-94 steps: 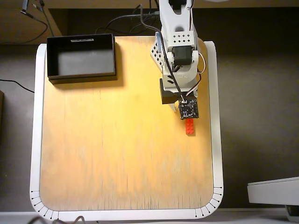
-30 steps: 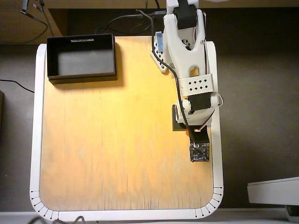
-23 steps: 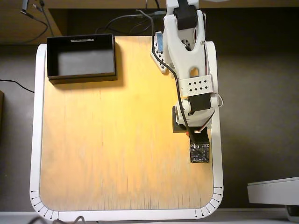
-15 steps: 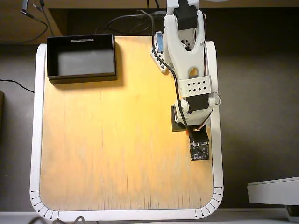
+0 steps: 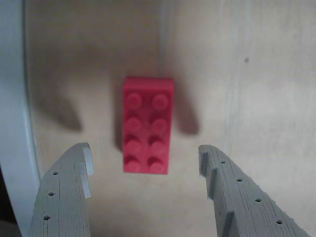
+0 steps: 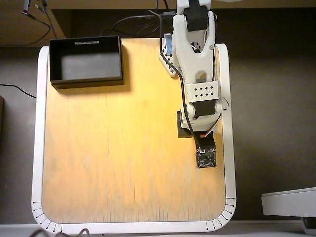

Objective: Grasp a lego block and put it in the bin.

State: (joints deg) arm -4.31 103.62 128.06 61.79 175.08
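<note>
Warm glare washes the tabletop [image 6: 123, 148] overhead; wrist view soft, dim, shadowed.

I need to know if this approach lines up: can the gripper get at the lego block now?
Probably yes: the gripper is open, the lego block lies flat between its fingertips, nothing blocking.

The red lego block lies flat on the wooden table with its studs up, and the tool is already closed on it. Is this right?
Not quite. The wrist view shows the tool open: its fingers stand apart on either side of the lego block, touching nothing. The block does lie flat on the wooden table, studs up.
</note>
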